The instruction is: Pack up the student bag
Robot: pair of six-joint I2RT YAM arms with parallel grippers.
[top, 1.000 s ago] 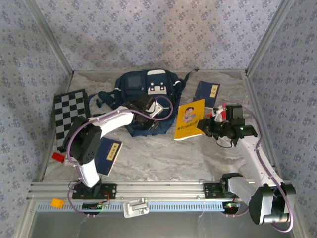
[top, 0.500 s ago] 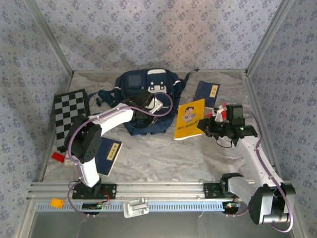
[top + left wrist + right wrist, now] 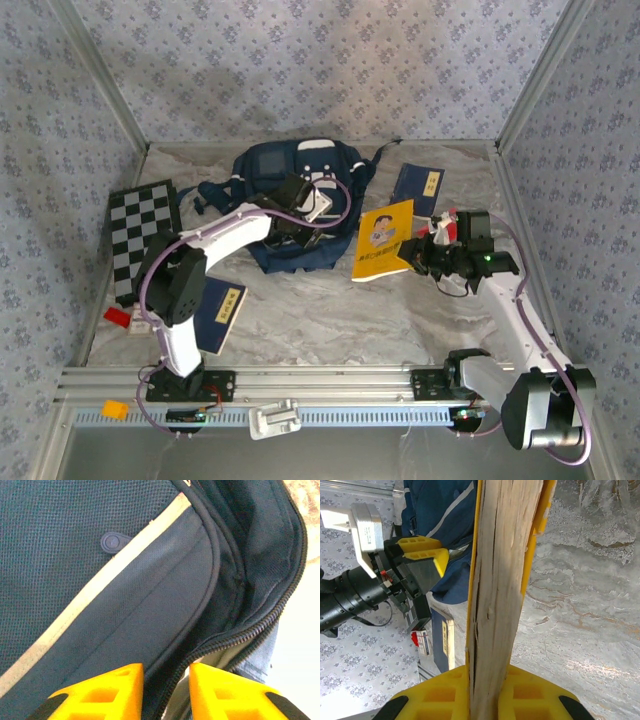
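While right jaws clamp yellow book (image 3: 384, 240) edge, left jaws straddle student bag (image 3: 262, 165) zip rim; open table (image 3: 330, 310) nearside.

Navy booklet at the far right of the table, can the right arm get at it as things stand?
Likely not for a grasp: the right gripper is shut on the yellow book. The navy booklet itself lies uncovered just beyond it.
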